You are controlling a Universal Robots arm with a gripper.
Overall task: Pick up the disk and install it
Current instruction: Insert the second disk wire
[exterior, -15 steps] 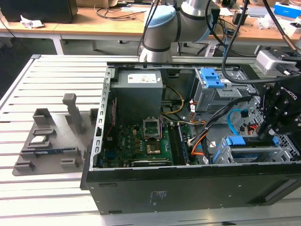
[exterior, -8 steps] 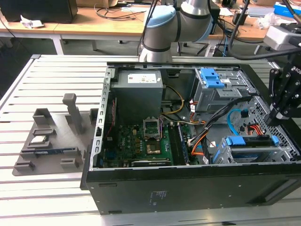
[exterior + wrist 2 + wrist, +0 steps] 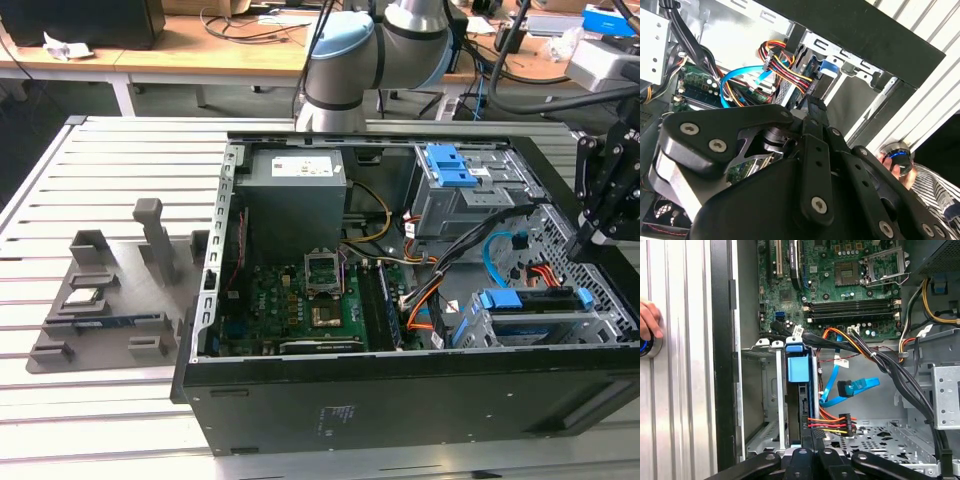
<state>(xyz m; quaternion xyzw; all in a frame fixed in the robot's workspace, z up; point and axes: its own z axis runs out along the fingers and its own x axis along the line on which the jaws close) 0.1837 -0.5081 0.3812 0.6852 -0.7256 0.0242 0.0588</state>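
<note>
In the first wrist view the gripper (image 3: 812,450) sits right at the end of the disk (image 3: 799,371), which stands on edge in its cage (image 3: 765,390), blue bracket outward so it slides along the rails. Whether the gripper is clamped or open I cannot tell. Beyond lies the motherboard (image 3: 840,285).

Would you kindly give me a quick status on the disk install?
Claw over case's drive corner. Disk seated edge-on in grey cage. Cable bundle beside the bay.
</note>
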